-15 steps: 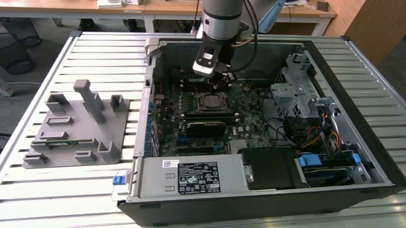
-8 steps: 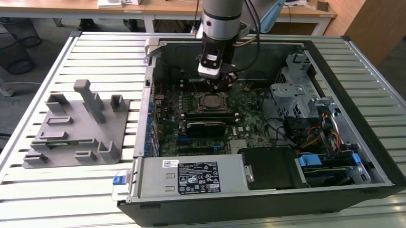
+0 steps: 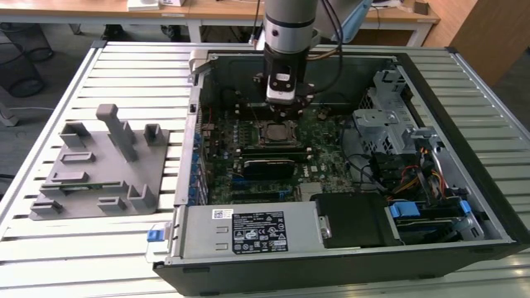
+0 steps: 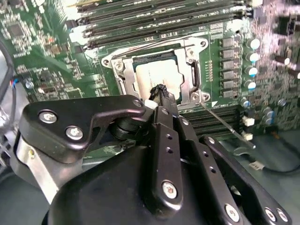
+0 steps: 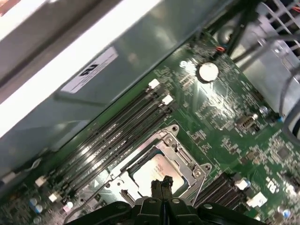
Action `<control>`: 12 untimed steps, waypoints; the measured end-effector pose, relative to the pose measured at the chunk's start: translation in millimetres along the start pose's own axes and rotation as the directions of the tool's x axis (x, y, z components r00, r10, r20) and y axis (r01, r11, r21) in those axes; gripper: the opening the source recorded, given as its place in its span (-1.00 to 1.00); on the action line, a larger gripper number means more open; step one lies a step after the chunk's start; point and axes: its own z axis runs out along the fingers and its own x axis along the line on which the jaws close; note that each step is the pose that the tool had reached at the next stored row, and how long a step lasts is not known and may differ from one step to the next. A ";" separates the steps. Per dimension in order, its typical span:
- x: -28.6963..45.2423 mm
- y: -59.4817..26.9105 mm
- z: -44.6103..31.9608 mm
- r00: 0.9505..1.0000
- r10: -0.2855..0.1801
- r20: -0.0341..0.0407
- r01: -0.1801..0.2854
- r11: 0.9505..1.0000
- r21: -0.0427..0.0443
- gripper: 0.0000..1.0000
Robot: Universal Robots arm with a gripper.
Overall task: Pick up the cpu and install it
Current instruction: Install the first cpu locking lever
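The cpu (image 4: 149, 74), a flat square with a shiny silver top, lies inside the metal-framed socket (image 4: 195, 79) on the green motherboard. It also shows in the first wrist view (image 5: 151, 171) and in the exterior view (image 3: 277, 132). My gripper (image 4: 160, 92) hangs just above the cpu's near edge, its two black fingers pressed together with nothing visible between them. The first wrist view has the gripper (image 5: 161, 183) over the same edge of the chip. In the exterior view the gripper (image 3: 282, 107) stands upright inside the open computer case, over the socket.
Memory slots (image 5: 117, 126) run beside the socket, and a thin socket lever (image 4: 225, 124) sticks out from it. A round coin battery (image 5: 207, 71) sits on the board. A grey fixture plate (image 3: 95, 167) lies outside the case at the exterior view's left. The power supply (image 3: 248, 230) and drive cage (image 3: 389, 124) flank the board.
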 end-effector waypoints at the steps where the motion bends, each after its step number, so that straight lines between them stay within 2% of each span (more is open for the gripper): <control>1: 0.0 0.0 0.2 1.000 -0.019 0.000 0.019 1.000 0.000 -0.79; 4: 0.0 0.0 0.7 0.997 -0.073 0.001 0.073 0.997 -0.001 -0.79; 7: 0.0 0.0 1.2 0.992 -0.127 0.001 0.127 0.992 -0.003 -0.79; 9: 0.0 0.0 1.4 0.987 -0.163 0.001 0.163 0.987 -0.003 -0.79; 12: 0.0 0.0 1.7 0.976 -0.217 0.002 0.217 0.976 -0.004 -0.79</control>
